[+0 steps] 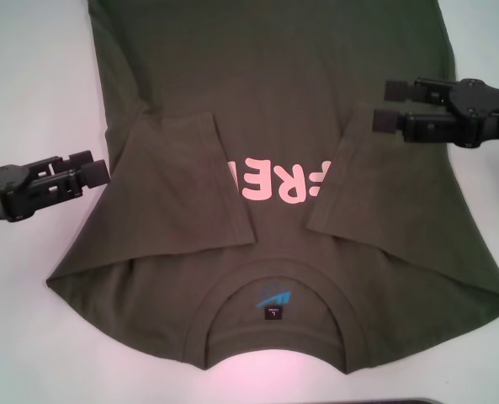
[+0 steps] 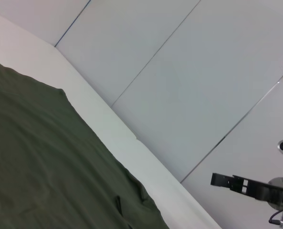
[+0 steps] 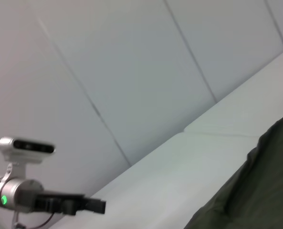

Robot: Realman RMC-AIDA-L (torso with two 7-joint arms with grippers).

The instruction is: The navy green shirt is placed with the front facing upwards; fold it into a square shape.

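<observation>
Shirt flat on white table, both sleeves folded inward, grippers off to either side.

The olive green shirt [image 1: 274, 109] lies spread front-up on the white table [image 1: 30, 101], collar [image 1: 274, 324] nearest the robot with a small blue-black label [image 1: 272, 305] inside it. Both short sleeves are turned in over the chest, covering the ends of the pink letters [image 1: 283, 178] between them. Left gripper [image 1: 98, 169] hangs just beyond the shirt's left edge, level with the folded left sleeve, over bare table; fingers are well parted, holding nothing. Right gripper [image 1: 390, 103] hovers over the shirt's right side, just above the folded right sleeve; fingers stand clearly apart, holding nothing. Each wrist view shows the shirt's edge on the table, the pale panelled wall [image 2: 179, 71] behind, and the other arm's gripper farther off.
</observation>
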